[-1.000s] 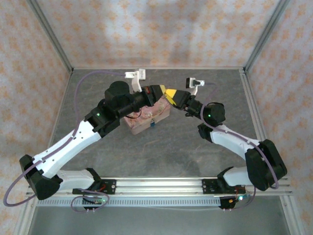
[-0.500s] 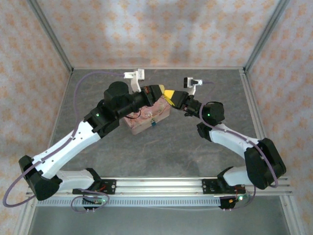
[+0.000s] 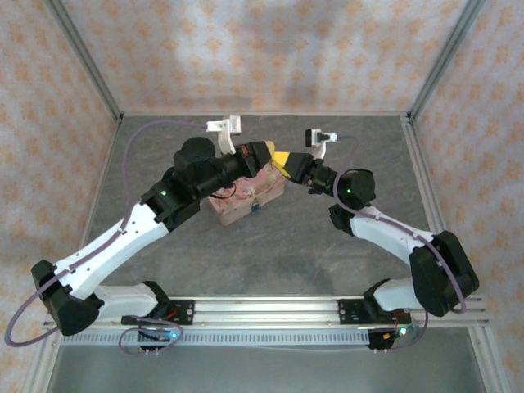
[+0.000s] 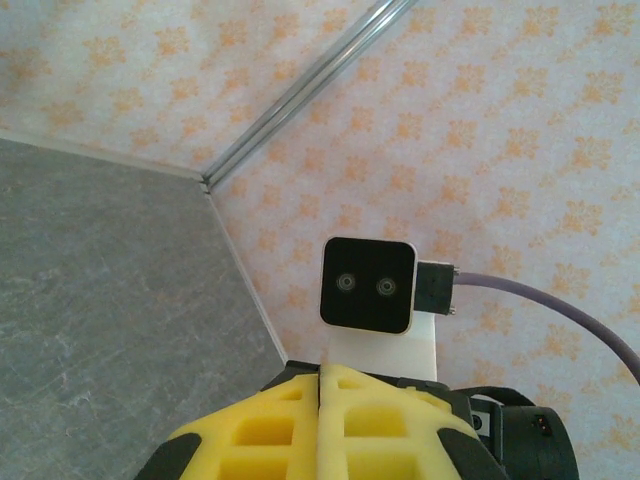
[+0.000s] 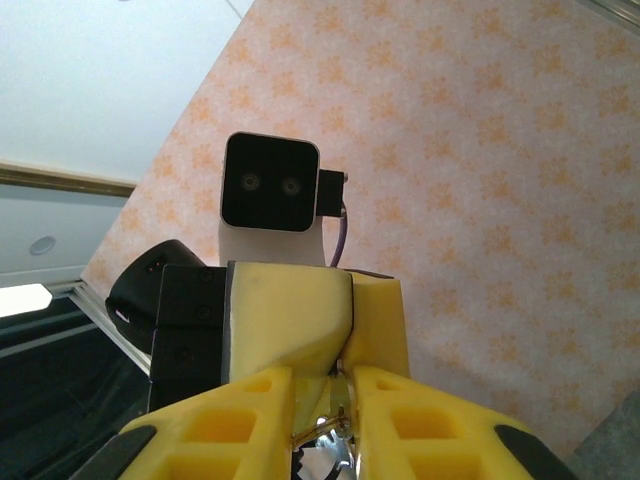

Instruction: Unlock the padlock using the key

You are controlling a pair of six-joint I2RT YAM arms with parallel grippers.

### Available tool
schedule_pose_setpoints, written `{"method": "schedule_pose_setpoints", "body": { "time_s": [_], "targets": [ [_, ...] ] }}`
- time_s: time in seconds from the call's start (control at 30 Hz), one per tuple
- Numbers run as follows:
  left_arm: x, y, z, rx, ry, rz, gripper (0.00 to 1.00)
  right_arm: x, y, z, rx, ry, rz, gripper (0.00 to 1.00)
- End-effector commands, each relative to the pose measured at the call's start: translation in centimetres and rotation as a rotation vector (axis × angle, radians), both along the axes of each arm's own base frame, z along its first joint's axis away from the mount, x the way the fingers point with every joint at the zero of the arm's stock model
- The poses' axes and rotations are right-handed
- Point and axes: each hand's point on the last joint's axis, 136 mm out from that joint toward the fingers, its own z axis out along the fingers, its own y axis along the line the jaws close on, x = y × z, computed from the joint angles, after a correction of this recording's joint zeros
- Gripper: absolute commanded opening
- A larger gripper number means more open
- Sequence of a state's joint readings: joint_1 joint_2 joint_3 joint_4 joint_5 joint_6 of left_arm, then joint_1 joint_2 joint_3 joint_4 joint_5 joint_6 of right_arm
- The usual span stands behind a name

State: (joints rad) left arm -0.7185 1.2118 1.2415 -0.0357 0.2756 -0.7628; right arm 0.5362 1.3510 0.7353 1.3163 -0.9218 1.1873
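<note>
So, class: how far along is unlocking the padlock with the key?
Done: nothing visibly. The padlock sits at the front of the pink box, its state too small to tell. In hand: the shut left gripper meets the right gripper, whose fingers flank what looks like the key. Left: bring key to padlock, insert, turn.

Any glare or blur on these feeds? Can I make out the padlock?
Top external: even light, padlock a blue speck by the pink box. Right wrist: washed-out white patch upper left, metal glint between the pincer fingers blurry. Left wrist: sharp.
</note>
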Motion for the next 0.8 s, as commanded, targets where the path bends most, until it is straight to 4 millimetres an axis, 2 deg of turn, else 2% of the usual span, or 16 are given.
{"method": "schedule_pose_setpoints", "body": {
  "time_s": [0.0,0.2,0.27,0.43,0.6,0.63,0.67,0.7,0.77],
  "targets": [
    [-0.2,0.6,1.4,-0.038,-0.027,0.016,0.00,-1.2,0.0,1.9,0.015,-0.091,0.016,0.17],
    [-0.5,0.9,1.9,-0.040,-0.042,0.018,0.00,-0.9,0.1,1.5,-0.001,-0.085,0.003,0.11],
    [-0.6,0.9,2.0,-0.042,-0.043,0.013,0.00,-0.6,-0.1,1.3,-0.007,-0.079,-0.011,0.04],
    [-1.1,0.7,2.2,-0.048,-0.043,-0.012,0.00,-0.7,-0.5,1.6,-0.010,-0.097,-0.027,0.00],
    [-1.0,0.8,1.8,-0.036,-0.033,-0.008,0.00,-0.5,-0.9,1.5,-0.040,-0.111,-0.071,0.00],
    [-1.0,1.0,1.7,-0.032,-0.030,0.003,0.11,-0.4,-0.9,1.3,-0.051,-0.110,-0.078,0.00],
    [-0.9,1.4,1.6,-0.028,-0.027,0.021,0.32,-0.3,-1.0,1.2,-0.065,-0.111,-0.087,0.00],
    [-0.9,1.9,1.5,-0.023,-0.024,0.040,0.42,-0.2,-1.2,0.9,-0.079,-0.107,-0.094,0.00],
    [-0.9,2.8,1.5,-0.014,-0.030,0.070,0.51,-0.2,-1.5,0.7,-0.098,-0.109,-0.109,0.00]
  ]
}}
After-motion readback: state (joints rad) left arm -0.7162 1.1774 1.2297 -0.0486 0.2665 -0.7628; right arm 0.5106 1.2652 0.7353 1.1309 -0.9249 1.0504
